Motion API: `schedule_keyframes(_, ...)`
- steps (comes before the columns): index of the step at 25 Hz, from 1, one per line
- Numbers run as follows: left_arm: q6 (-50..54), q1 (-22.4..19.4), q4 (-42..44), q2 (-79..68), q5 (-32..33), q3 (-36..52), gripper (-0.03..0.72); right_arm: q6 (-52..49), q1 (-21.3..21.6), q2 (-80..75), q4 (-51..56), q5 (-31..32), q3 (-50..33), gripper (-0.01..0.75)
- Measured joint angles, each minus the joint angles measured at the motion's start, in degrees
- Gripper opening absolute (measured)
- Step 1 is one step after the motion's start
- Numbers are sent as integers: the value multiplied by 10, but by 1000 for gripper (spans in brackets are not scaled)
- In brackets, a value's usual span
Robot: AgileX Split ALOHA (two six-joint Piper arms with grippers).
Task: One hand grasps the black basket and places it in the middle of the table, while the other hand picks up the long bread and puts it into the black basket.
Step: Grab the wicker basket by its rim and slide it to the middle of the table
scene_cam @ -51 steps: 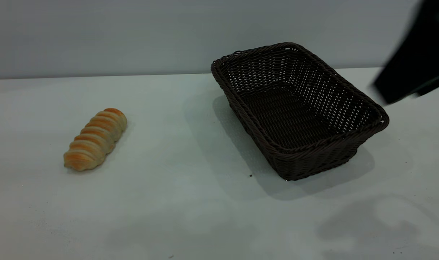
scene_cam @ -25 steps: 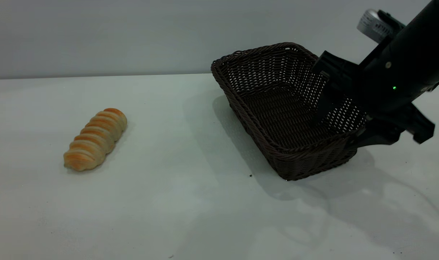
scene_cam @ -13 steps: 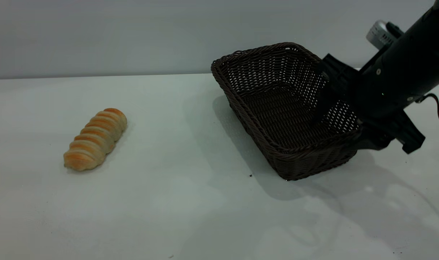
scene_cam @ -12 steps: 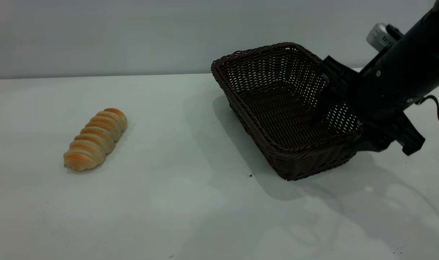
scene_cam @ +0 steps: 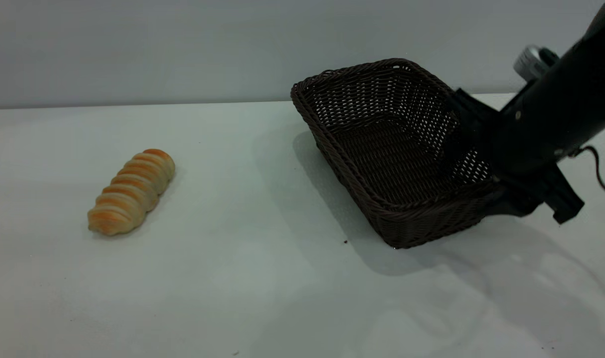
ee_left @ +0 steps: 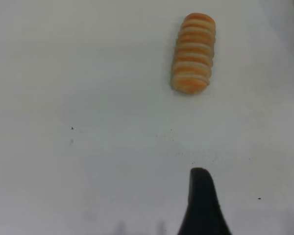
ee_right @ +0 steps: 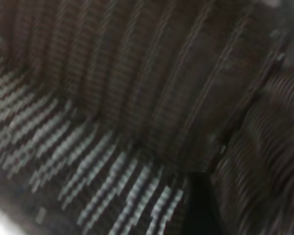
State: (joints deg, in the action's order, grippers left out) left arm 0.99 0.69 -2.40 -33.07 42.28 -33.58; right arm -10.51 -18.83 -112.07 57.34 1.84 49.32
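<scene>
The black basket stands at the right of the table, its long side running diagonally. My right gripper is open and straddles the basket's right-hand wall near the front corner, one finger inside and one outside. The right wrist view is filled with the wicker wall, with one dark finger next to the braided rim. The long bread lies alone at the left of the table. It also shows in the left wrist view, well ahead of my open, empty left gripper, which hovers over bare table.
A plain grey wall runs behind the table's far edge. A cable hangs from the right arm at the right edge. A few dark specks dot the tabletop.
The right arm came in from the upper right and lowered over the basket's right wall. In the last half second it sank slightly. Basket and bread have not moved.
</scene>
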Motion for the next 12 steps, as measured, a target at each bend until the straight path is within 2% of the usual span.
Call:
schedule_keyframes(3,0,0,0,0,-1,0,542,0,23,-38,35,-12,14,533)
schedule_keyframes(5,0,0,0,0,-1,0,542,6,39,-54,43,-11,30,491)
schedule_keyframes(7,0,0,0,0,-1,0,542,26,50,-56,47,-3,44,391)
schedule_keyframes(10,0,0,0,0,-1,0,542,52,60,-50,49,22,58,151)
schedule_keyframes(11,0,0,0,0,-1,0,542,52,62,-46,54,25,60,105)
schedule_keyframes(12,0,0,0,0,-1,0,542,62,62,-41,51,26,62,93)
